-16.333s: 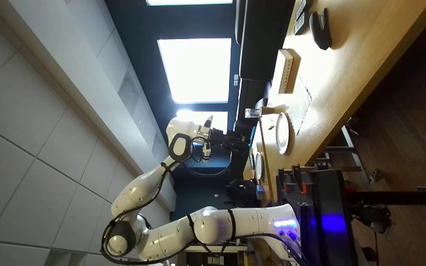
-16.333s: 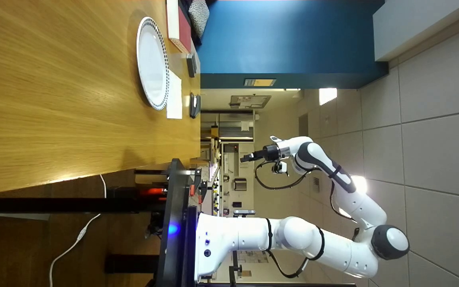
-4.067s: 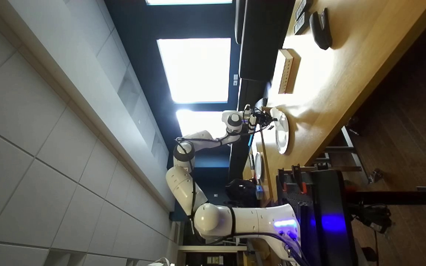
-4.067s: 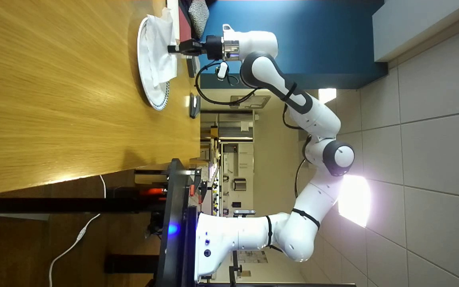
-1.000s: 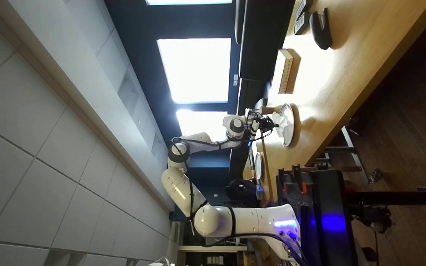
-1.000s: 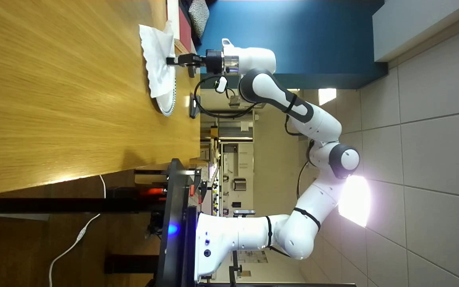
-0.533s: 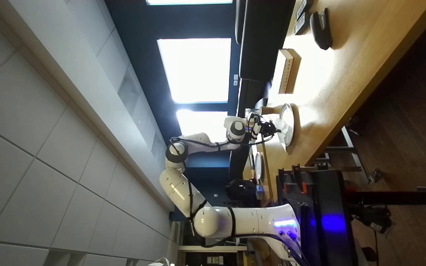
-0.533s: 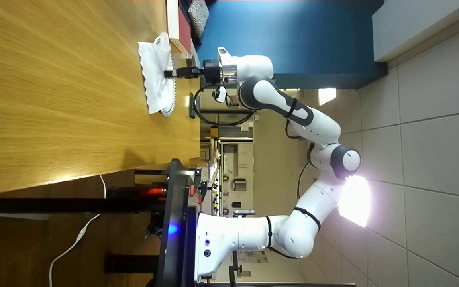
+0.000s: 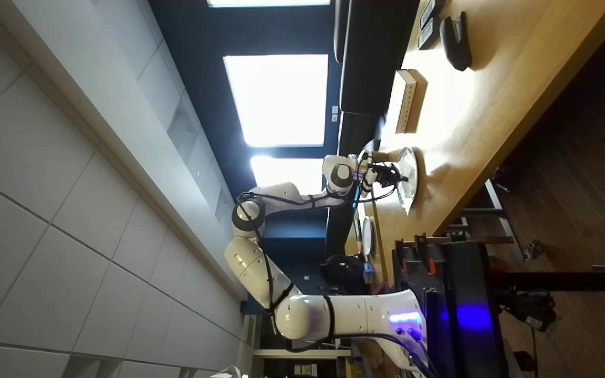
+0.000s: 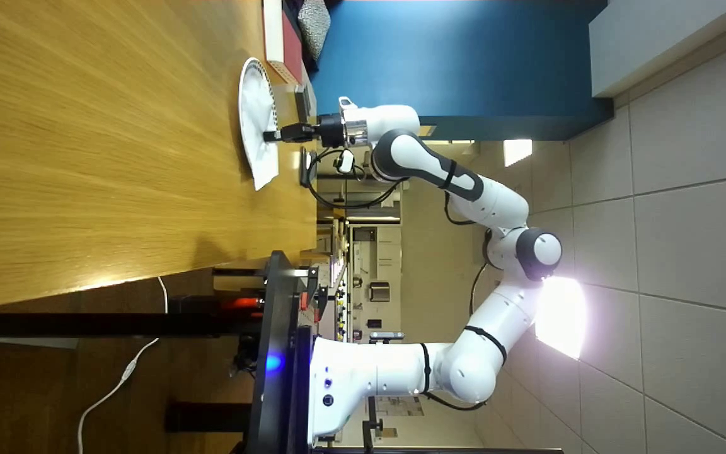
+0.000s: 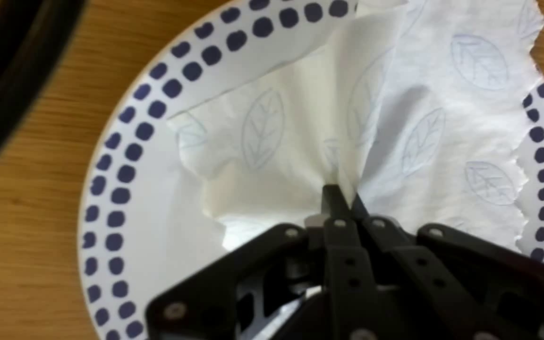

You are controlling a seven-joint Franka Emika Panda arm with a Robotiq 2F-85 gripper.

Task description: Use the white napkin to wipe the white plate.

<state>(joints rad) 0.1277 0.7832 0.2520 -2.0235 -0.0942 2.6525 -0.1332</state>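
Note:
My gripper is shut on a pinched fold of the white napkin, low over the white plate. Printed with faint leaves, the napkin spreads out on both sides of the fingertips and covers much of the plate's inside. In both exterior views the napkin reaches past the plate's rim on the side toward the robot base. A double ring of dark dots runs round the white plate; in an exterior view its far rim shows bare. The fingers point down at the plate.
A cream block and a black stapler lie on the wooden table. Close to the plate is a tan cylinder. Another white plate sits farther back. A red-covered book lies beyond the plate.
Over the last second my gripper dragged the napkin across the plate toward the base, baring the far rim. Much earlier the gripper hung high and the napkin lay on the table beside the plate.

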